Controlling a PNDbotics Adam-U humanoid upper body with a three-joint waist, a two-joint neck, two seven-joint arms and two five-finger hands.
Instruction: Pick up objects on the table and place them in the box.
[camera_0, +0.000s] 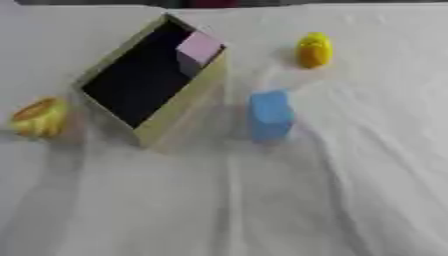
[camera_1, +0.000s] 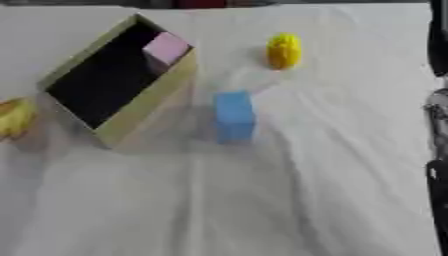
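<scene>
Box (camera_0: 179, 112): tan, open-topped, with a dark inside; it sits askew on the worktop (camera_0: 262, 210), one corner pointing to the far edge.
Writing: no readable marks, labels or brand names on the box or on any object.
Pink block (camera_0: 199, 48): pale pink, inside the box at its far corner, leaning against the wall.
Blue block (camera_0: 270, 115): light blue, upright on the worktop just beside the box's long right-hand wall, not touching it as far as can be told.
Yellow object (camera_0: 314, 49): bright yellow, rounded and oval, standing farther back than the blue block and well apart from the box.
Orange-yellow object (camera_0: 38, 117): rounded, with yellow and orange patches, near the box's left corner at the picture's left edge.
Worktop: covered in a white, wrinkled cloth.
Arm (camera_1: 437, 125): a dark strip with a silver part runs down the right edge of the right eye view, well to the right of the blue block and the yellow object.
Hand: neither hand shows in either view, so I cannot tell how their fingers stand or whether they have hold of anything.
</scene>
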